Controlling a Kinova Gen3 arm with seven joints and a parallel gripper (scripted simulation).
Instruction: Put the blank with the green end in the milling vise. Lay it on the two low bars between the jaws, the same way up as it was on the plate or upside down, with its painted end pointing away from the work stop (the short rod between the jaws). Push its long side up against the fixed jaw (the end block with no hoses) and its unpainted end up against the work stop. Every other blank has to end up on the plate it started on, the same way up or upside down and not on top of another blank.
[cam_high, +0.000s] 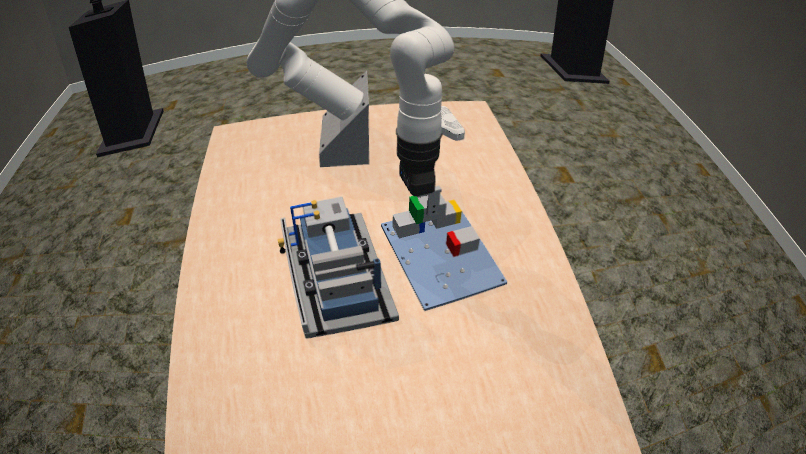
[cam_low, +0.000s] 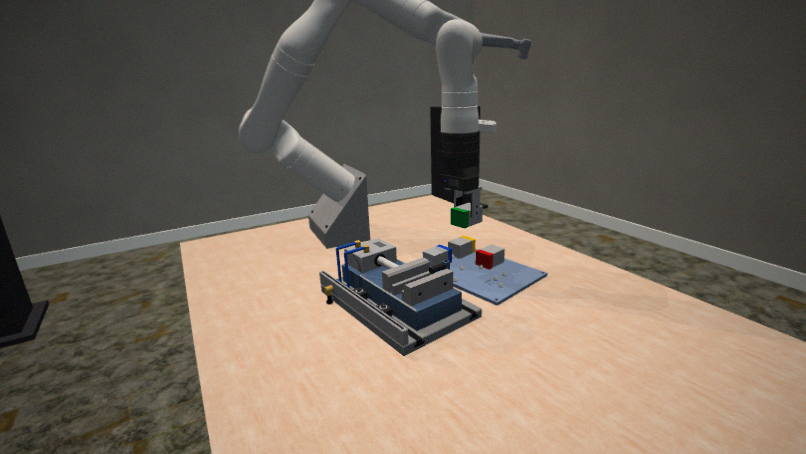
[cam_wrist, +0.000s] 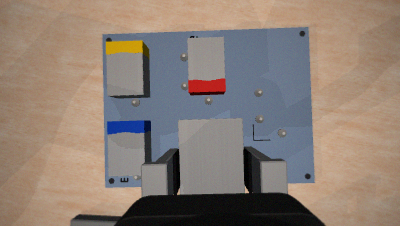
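My gripper (cam_wrist: 211, 163) is shut on the green-ended blank (cam_high: 416, 209) (cam_low: 460, 217) (cam_wrist: 210, 155) and holds it in the air above the blue plate (cam_high: 417, 281) (cam_low: 521, 281) (cam_wrist: 290, 60). In the exterior view the green end faces the vise side; in the wrist view that end is hidden. The milling vise (cam_high: 348, 304) (cam_low: 437, 310) stands beside the plate. Its fixed jaw (cam_high: 345, 285) (cam_low: 428, 286) is the end block without hoses. The work stop (cam_high: 367, 265) (cam_low: 438, 268) is a short dark rod at the jaws. The low bars are barely visible.
On the plate lie the blue-ended blank (cam_high: 406, 224) (cam_low: 435, 256) (cam_wrist: 126, 152), the yellow-ended blank (cam_high: 448, 217) (cam_low: 461, 247) (cam_wrist: 125, 74) and the red-ended blank (cam_high: 466, 240) (cam_low: 495, 255) (cam_wrist: 206, 59). Several small round pins stand on it. Blue hoses (cam_high: 293, 225) (cam_low: 338, 262) rise at the vise's rear.
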